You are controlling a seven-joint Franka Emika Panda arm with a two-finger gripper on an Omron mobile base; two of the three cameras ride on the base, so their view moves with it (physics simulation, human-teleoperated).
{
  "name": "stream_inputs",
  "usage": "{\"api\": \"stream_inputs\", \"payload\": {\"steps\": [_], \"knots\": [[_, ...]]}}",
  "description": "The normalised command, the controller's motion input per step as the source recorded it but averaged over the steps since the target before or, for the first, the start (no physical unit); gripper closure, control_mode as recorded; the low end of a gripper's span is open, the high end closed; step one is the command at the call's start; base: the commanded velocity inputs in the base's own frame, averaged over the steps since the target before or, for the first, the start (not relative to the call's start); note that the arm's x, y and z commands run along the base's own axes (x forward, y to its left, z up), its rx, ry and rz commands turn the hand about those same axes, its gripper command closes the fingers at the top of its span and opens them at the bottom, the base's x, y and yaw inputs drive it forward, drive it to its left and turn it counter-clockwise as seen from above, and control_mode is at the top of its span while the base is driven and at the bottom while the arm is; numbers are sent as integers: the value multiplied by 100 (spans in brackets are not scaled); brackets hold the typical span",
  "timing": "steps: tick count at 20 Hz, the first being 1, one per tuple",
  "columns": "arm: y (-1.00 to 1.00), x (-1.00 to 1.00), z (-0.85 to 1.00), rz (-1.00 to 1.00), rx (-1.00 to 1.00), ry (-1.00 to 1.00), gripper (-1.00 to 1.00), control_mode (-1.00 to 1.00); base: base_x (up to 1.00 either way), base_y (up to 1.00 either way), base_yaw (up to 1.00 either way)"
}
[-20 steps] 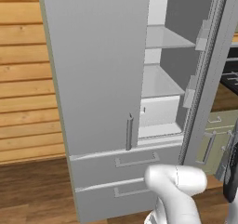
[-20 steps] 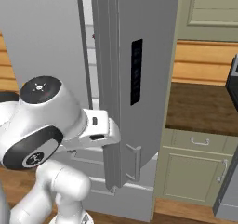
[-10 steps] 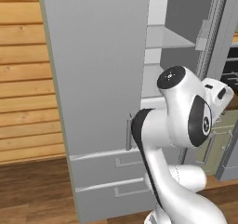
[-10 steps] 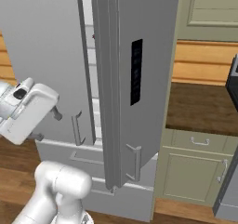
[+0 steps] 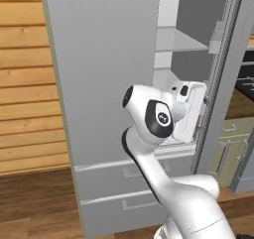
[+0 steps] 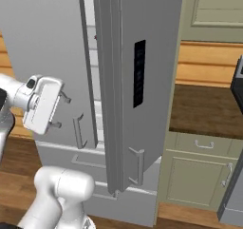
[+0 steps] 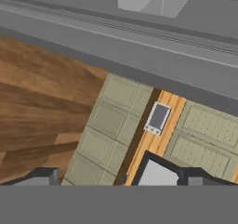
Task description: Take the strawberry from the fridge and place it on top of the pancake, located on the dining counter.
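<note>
The fridge (image 5: 109, 74) stands with its left door shut and its right door (image 6: 142, 81) swung out toward me, edge on. Pale shelves (image 5: 178, 39) show in the open half. My gripper (image 6: 60, 111) hangs at mid height in front of that opening, pointing right, at the open right door's edge, jaws wide open and holding nothing. In the left base view the gripper (image 5: 201, 116) sits just left of the open door's edge. Its dark fingertips (image 7: 42, 176) frame grey fridge panels and green cabinet fronts. The strawberry is hidden. The pancake and the dining counter are out of view.
A brown-topped counter (image 6: 204, 109) on pale green cabinets (image 6: 199, 176) stands right of the fridge. Two fridge drawers (image 5: 124, 183) lie below the doors. A wooden plank wall (image 5: 27, 84) is to the left, with wood floor (image 5: 34, 203) below.
The arm has stayed at about the same mid height. The hand swung across to the fridge opening. The jaws stayed open.
</note>
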Motion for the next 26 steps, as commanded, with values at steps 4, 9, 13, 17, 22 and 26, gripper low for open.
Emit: {"api": "stream_inputs", "payload": {"steps": [4, 9, 13, 17, 22, 26], "knots": [[-33, 78, -11, 4, -8, -3, -100, -100, 0, 0, 0], [-25, 67, -8, 5, -8, -9, -100, -100, 0, 0, 0], [-50, 25, 0, 4, -4, -12, -100, -100, 0, 0, 0], [-62, 8, 0, 3, -2, -13, -100, -100, 0, 0, 0], [-68, -10, 0, 1, -1, -15, -100, -100, 0, 0, 0], [-77, -24, 0, 0, 0, -14, -100, -100, 0, 0, 0]]}}
